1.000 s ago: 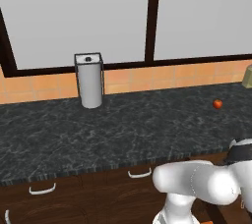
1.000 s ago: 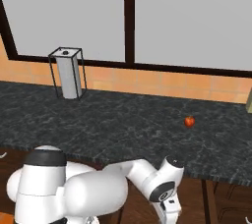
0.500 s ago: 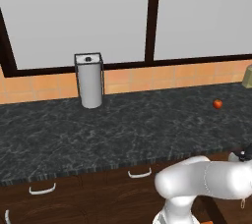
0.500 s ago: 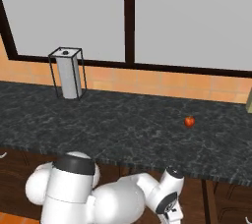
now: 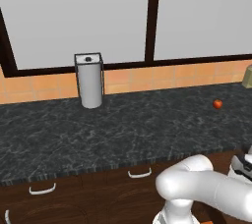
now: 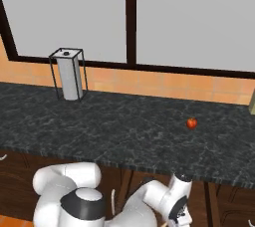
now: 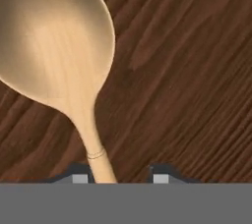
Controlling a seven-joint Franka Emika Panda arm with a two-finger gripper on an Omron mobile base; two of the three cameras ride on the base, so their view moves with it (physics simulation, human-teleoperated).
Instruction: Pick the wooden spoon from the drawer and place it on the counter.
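The wooden spoon [image 7: 59,51] lies on the dark wood floor of the drawer [image 7: 192,70], its round bowl large at the upper left of the hand view. Its thin handle runs down between my fingertips [image 7: 81,178], closer to the left one. My gripper [image 7: 120,177] is open and straddles the handle, with a gap left on the right side. The black marbled counter [image 5: 123,134] [image 6: 124,131] spans both base views. My arm bends down below its front edge at the lower right of the left base view, and my hand [image 6: 178,210] sits low under the counter lip.
A paper towel holder [image 5: 89,80] [image 6: 68,74] stands at the back of the counter. A small red fruit [image 5: 217,103] [image 6: 191,123] lies to the right. Curved drawer handles [image 5: 140,173] line the brown cabinet fronts, and windows rise behind.
My arm has sunk lower in both base views, carrying the hand down below the counter edge. The counter's things have not moved.
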